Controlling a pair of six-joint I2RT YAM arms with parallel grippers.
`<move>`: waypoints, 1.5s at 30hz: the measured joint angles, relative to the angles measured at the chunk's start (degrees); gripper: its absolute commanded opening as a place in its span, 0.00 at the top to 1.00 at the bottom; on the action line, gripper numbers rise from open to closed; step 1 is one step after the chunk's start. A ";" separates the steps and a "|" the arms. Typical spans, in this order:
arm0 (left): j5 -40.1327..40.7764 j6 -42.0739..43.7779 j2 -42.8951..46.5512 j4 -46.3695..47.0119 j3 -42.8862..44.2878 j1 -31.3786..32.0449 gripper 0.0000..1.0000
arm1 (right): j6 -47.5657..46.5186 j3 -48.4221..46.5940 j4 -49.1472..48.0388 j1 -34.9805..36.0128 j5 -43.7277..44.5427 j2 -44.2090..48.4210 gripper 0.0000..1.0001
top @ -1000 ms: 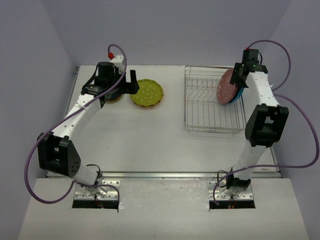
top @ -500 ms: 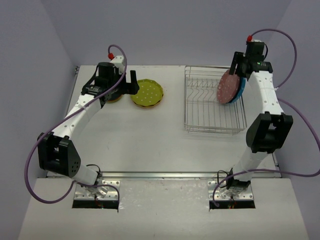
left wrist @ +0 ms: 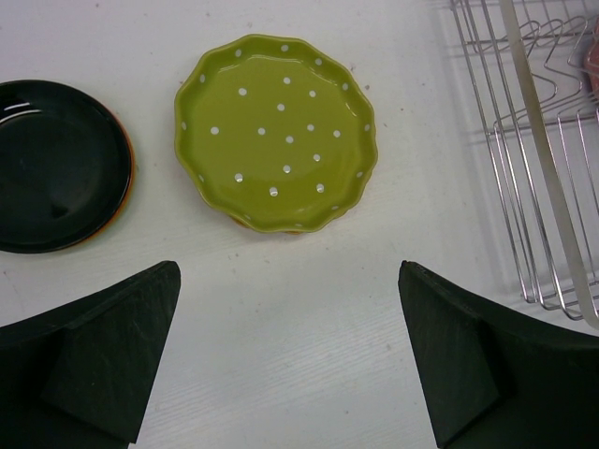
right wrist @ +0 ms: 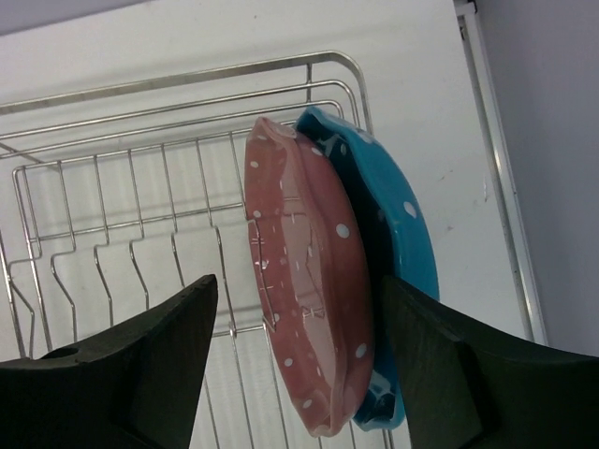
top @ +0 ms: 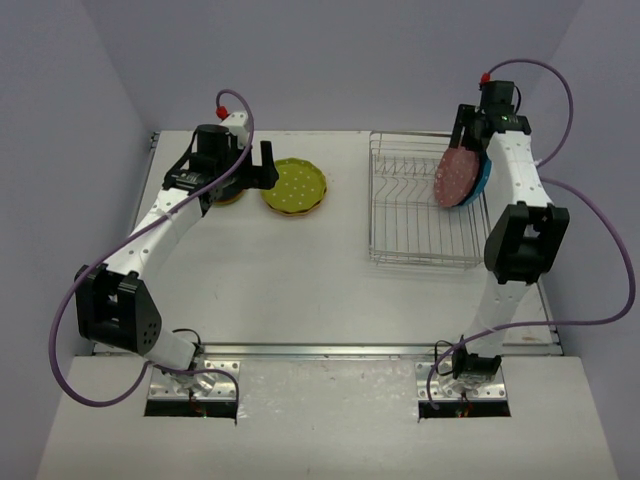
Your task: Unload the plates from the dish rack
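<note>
The dish rack (top: 420,215) stands at the back right and holds a pink dotted plate (top: 452,176) on edge, with a teal blue plate (top: 480,182) close behind it. My right gripper (top: 467,140) is open above them. In the right wrist view its jaws (right wrist: 299,281) straddle the pink plate (right wrist: 314,318), with the right finger (right wrist: 459,374) in front of the teal plate (right wrist: 398,224). My left gripper (top: 243,168) is open and empty above the table (left wrist: 290,267). A lime green plate (left wrist: 276,131) lies flat ahead of it, and a black plate (left wrist: 56,164) lies on an orange one at the left.
The rack's left slots (right wrist: 112,234) hold nothing, and the rack's corner shows in the left wrist view (left wrist: 552,187). The lime plate (top: 294,186) and the black plate (top: 228,196) lie at the back left. Purple walls close in the table's back and sides.
My right arm has swung its wrist back and to the left, over the rack's far end and the two plates. The left arm and all plates have not moved.
</note>
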State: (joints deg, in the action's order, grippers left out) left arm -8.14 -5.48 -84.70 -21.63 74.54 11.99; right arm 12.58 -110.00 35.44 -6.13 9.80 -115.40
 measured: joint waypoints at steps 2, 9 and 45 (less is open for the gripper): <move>-0.01 0.00 -0.23 0.02 0.02 0.00 0.00 | -0.03 0.00 0.48 0.09 0.02 -0.97 0.28; -0.02 0.00 -1.59 -0.06 0.02 0.00 0.00 | -0.22 0.01 1.01 0.28 0.26 -1.55 0.29; -0.26 0.00 -3.38 -0.95 0.13 -0.02 0.00 | -1.66 3.68 2.85 -0.27 -2.53 -5.32 0.86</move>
State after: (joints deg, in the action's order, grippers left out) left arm -8.40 -5.48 -88.07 -22.58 74.67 11.97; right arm 10.92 -106.31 38.29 -6.40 7.27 -120.73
